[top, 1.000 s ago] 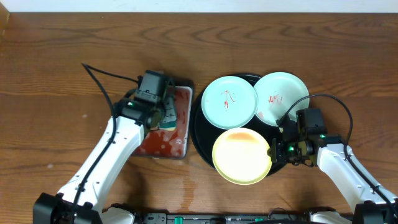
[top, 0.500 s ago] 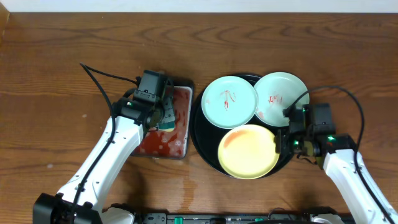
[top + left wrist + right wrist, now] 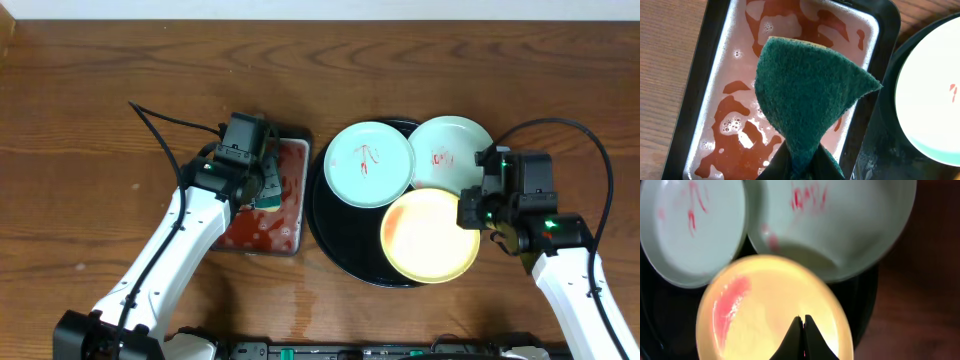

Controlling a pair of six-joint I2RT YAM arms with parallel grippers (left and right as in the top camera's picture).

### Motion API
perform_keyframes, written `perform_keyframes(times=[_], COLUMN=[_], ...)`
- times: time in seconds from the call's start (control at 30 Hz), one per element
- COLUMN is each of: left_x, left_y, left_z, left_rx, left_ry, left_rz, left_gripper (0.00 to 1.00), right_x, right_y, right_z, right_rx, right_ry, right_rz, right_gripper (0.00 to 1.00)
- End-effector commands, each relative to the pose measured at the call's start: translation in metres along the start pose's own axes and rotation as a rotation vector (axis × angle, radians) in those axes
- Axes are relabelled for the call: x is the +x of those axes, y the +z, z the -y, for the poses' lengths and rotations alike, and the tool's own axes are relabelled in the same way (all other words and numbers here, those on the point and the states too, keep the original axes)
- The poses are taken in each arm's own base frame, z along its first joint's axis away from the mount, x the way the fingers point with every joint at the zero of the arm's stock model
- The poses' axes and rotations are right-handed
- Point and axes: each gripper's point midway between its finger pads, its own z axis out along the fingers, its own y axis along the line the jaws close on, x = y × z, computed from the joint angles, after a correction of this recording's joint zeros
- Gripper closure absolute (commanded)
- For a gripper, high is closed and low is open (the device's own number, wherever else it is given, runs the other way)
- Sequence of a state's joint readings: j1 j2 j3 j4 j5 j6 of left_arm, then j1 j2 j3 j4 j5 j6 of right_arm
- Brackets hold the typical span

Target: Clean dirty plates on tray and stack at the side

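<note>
The black round tray (image 3: pixel 338 240) holds two mint-green plates with red squiggles, one at the left (image 3: pixel 369 164) and one at the right (image 3: pixel 452 152), the right one overhanging the rim. My right gripper (image 3: pixel 470 212) is shut on the rim of the pale yellow plate (image 3: pixel 430 236), which has a faint red smear and overhangs the tray's right side. In the right wrist view the yellow plate (image 3: pixel 770 315) lies under the closed jaws (image 3: pixel 802 322). My left gripper (image 3: pixel 262 190) is shut on a dark green sponge (image 3: pixel 807 95) above the metal tray.
A rectangular metal tray (image 3: pixel 292 232) with red soapy liquid (image 3: pixel 735 120) sits left of the black tray. The wooden table (image 3: pixel 90 150) stretches to both sides.
My right gripper has moved to the right and carried the yellow plate with it, from the tray's front middle to its right edge. The left arm has stayed put.
</note>
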State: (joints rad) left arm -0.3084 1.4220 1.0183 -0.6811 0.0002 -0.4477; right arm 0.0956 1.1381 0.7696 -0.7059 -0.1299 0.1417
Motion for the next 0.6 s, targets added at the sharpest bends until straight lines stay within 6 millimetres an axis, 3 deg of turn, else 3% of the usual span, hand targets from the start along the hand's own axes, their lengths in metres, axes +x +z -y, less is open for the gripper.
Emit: perform_keyframes(times=[0.0,0.1,0.2,0.23,0.4,0.57], left_x=[0.002,0.002,0.002,0.002,0.002,0.002], left_y=[-0.002,-0.002,-0.002,-0.002,-0.002,-0.002], left_z=[-0.005,-0.005,-0.005,-0.005,-0.005,-0.005], left_rx=[-0.010,-0.010,-0.010,-0.010,-0.010,-0.010], left_ry=[0.002,0.002,0.001,0.001,0.002,0.002], left_rz=[0.005,0.005,0.005,0.005,0.004,0.004], left_gripper=[0.92,0.92,0.92,0.92,0.92,0.92], right_x=[0.007,0.027,0.036,0.036,0.014,0.005], right_y=[-0.003,0.002,0.010,0.012,0.024,0.022], right_z=[0.001,0.004,0.007,0.008,0.011,0.037], right_rx=[-0.001,0.009,0.020,0.027,0.037,0.190], right_ry=[0.015,0.056,0.061,0.062,0.052,0.042], right_rz=[-0.038,-0.132,-0.173,-0.176,-0.104,-0.060], right_gripper=[0.99,0.96,0.76,0.75,0.65,0.57])
